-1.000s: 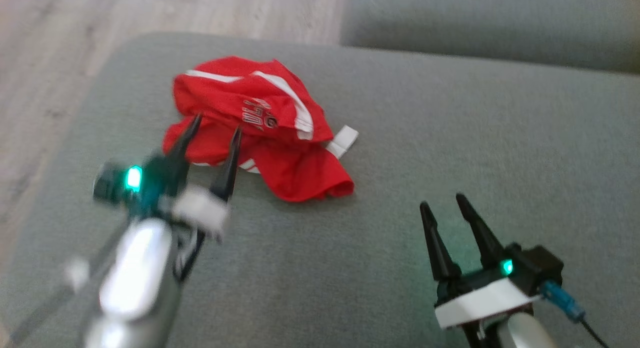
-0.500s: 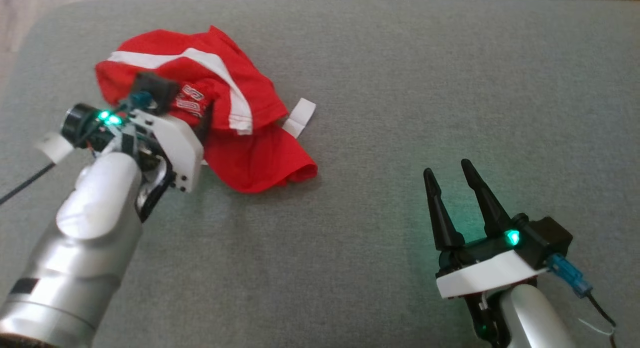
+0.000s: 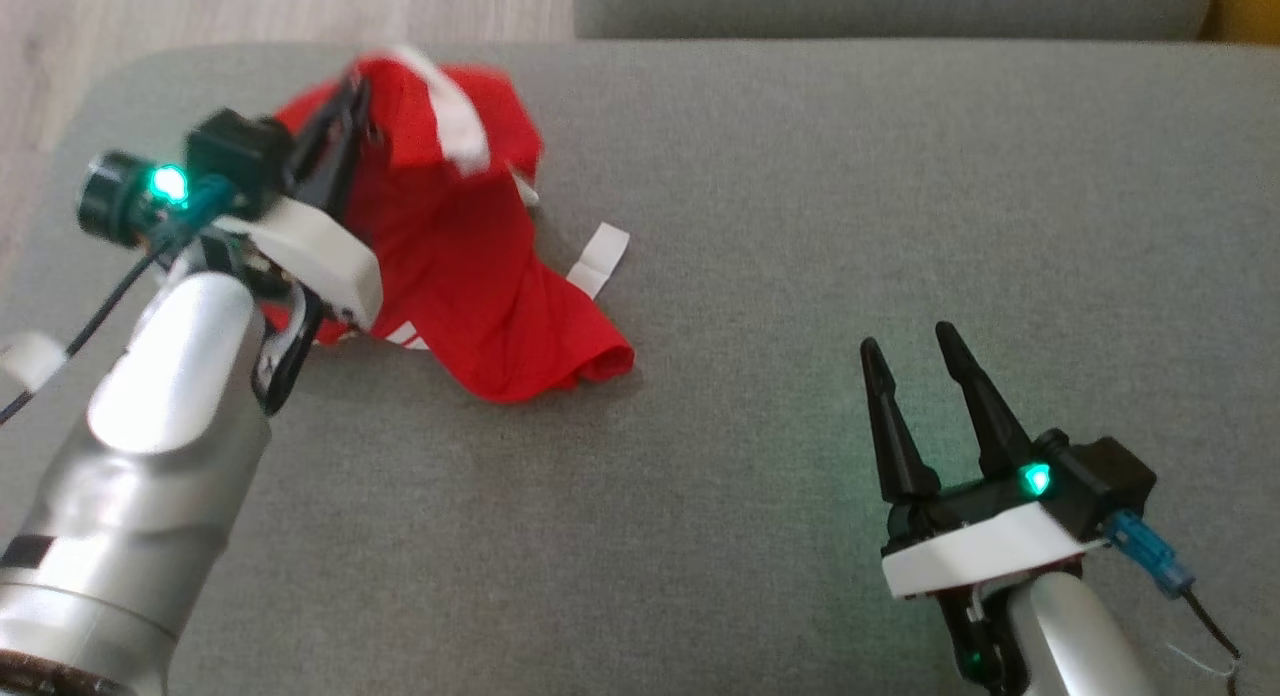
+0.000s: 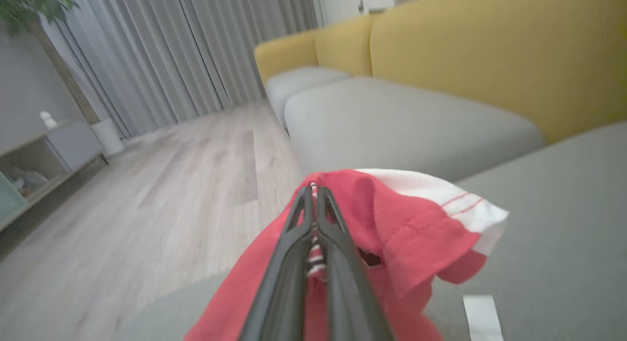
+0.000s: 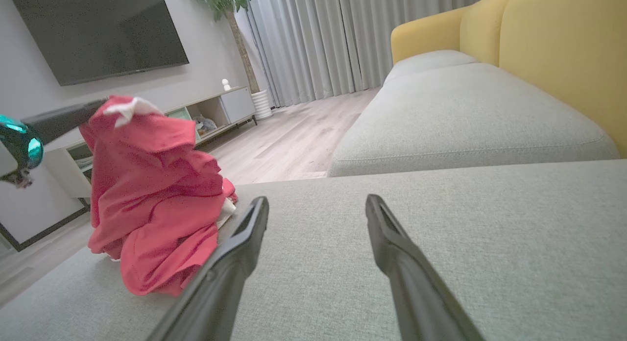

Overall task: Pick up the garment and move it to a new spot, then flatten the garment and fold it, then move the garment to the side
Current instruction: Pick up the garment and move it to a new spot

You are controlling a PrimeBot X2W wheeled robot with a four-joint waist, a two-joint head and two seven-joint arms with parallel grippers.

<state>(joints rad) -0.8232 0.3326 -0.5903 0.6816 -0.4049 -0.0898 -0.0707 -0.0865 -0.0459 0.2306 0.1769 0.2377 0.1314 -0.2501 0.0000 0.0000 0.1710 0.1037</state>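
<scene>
The garment (image 3: 450, 256) is red with white trim and lies on the grey sofa cushion (image 3: 800, 226) at the upper left. My left gripper (image 3: 350, 91) is shut on its upper edge and holds that part up, so the cloth hangs down to the cushion. In the left wrist view the two fingers (image 4: 313, 243) are pinched together on red cloth (image 4: 401, 233). The right wrist view shows the garment (image 5: 152, 199) raised like a tent. My right gripper (image 3: 910, 351) stands open above the cushion at the lower right, apart from the garment, nothing between its fingers (image 5: 235, 262).
A white strip (image 3: 598, 258) of the garment lies flat on the cushion. Wood floor (image 3: 250, 6) runs beyond the cushion's far left edge. A second grey cushion (image 5: 460, 120) and the yellow backrest (image 5: 563, 52) stand further off. A TV cabinet (image 5: 210, 110) stands by the wall.
My left gripper has shut on the garment and lifted its upper part off the cushion. The right arm has barely moved. The head camera shifted slightly.
</scene>
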